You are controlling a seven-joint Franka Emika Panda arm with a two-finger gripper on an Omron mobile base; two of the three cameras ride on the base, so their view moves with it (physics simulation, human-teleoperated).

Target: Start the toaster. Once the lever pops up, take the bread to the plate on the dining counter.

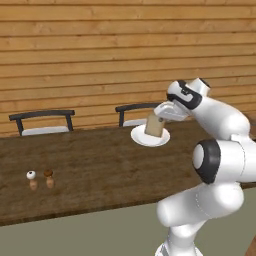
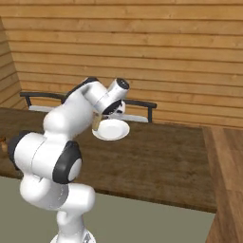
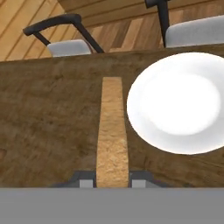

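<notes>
Wood-walled kitchen: the bread (image 3: 112, 131) is pinched by the gripper (image 3: 112, 180) beside the plate (image 3: 179, 103), not yet set down.

Bread (image 3: 112, 131) is gripped edge-on between the fingertips (image 3: 86, 180) of the gripper (image 3: 112, 180) at 6 o'clock. The plate (image 3: 179, 103) is seen at 3 o'clock, just beside the slice, on the dining counter (image 3: 48, 118). Two chairs (image 3: 65, 41) are lined up behind at 11 and 1 o'clock.
</notes>
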